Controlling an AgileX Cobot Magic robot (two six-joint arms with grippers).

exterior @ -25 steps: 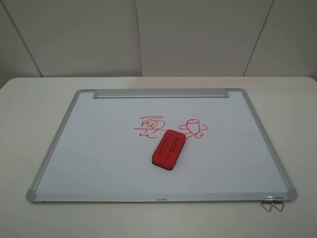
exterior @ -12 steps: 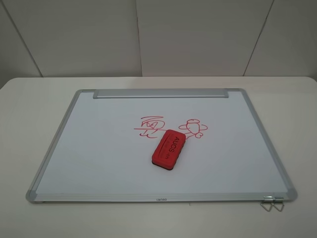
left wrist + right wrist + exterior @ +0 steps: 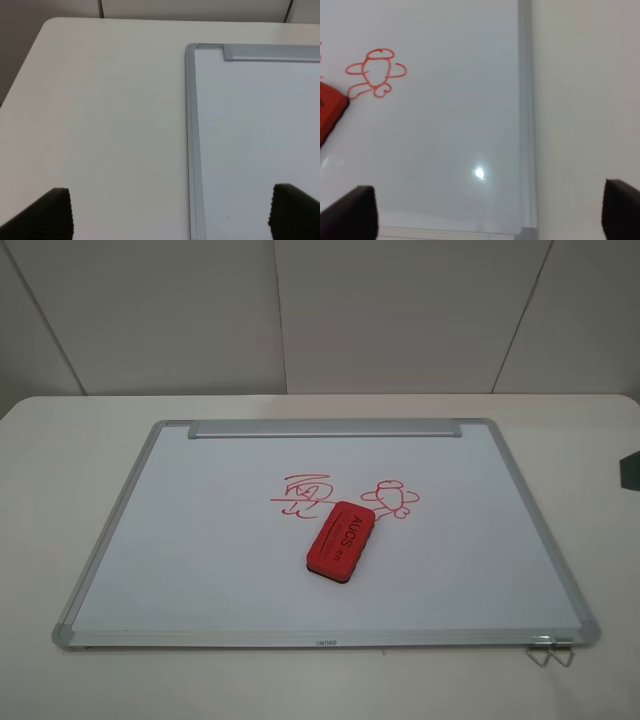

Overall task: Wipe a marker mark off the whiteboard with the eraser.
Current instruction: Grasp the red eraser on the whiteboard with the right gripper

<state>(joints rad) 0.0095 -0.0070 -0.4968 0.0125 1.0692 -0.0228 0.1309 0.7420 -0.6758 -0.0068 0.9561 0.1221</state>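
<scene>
My left gripper [image 3: 170, 215] hangs spread by the whiteboard [image 3: 250, 125]'s left edge. The marker mark [image 3: 302, 495] is unwiped, the eraser [image 3: 340, 540] (lettered "AUCS") lying just beside it. My right arm [image 3: 631, 470] has newly edged into view, right gripper [image 3: 490, 215] spread: the reach begins, I judge.

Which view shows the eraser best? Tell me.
Exterior high: the whole eraser lies on the whiteboard, lettering visible. The right wrist view catches only a red corner; the left wrist view shows none of it.
</scene>
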